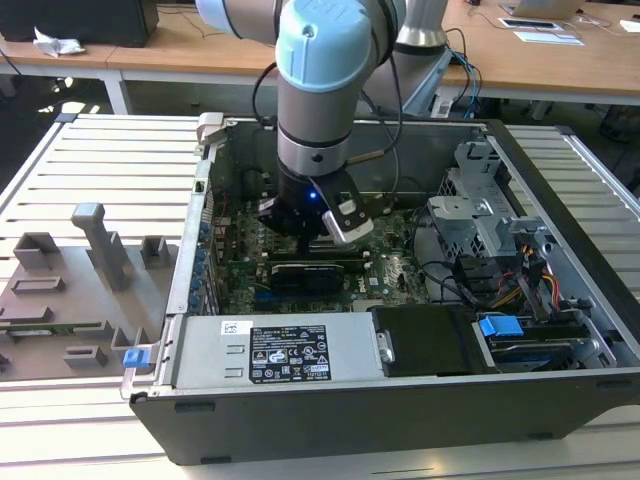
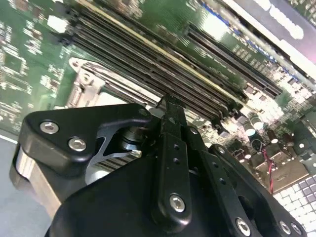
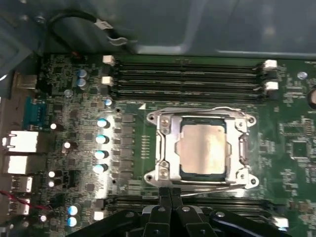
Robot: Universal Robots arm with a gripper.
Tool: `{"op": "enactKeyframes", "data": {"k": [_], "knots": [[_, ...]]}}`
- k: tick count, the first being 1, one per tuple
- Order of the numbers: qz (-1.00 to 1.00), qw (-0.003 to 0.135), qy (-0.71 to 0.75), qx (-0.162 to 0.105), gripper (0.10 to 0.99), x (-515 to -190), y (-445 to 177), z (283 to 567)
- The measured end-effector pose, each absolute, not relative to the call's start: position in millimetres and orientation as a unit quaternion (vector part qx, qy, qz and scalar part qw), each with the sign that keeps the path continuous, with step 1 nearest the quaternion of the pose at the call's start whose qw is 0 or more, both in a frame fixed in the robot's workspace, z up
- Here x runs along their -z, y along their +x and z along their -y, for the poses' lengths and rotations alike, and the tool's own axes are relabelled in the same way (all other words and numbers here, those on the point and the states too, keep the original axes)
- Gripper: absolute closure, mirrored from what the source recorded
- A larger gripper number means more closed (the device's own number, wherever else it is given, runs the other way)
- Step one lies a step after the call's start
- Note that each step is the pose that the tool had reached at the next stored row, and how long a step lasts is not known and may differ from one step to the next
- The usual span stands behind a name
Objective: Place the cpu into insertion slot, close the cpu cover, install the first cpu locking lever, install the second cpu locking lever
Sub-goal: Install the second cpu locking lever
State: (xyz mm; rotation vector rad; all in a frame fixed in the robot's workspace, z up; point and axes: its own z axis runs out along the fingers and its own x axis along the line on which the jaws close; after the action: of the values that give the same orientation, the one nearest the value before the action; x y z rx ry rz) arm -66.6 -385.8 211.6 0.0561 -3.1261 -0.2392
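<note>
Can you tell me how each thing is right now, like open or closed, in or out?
cpu: seated in the insertion slot, silvery top up.
cpu cover: closed, lying flat around the chip.
gripper: fingers shut together, holding nothing, at the cover's edge.
computer case: side open, motherboard showing.
memory slots: one holds a module, the others look empty, white end clips.

exterior view looks down from above into the open computer case (image 1: 560,190); both wrist views sit close over the motherboard (image 3: 276,163)
</note>
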Motion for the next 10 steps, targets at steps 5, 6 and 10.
{"op": "enactKeyframes", "data": {"k": [5,6,10], "knots": [[0.996,0.004,0.036,0.086,0.98,-207.7,-71.2,385.6],[0.995,0.005,0.041,0.086,0.98,-206.9,-71.4,385.7],[0.993,0.007,0.07,0.094,0.98,-202.3,-75.0,385.8]]}}
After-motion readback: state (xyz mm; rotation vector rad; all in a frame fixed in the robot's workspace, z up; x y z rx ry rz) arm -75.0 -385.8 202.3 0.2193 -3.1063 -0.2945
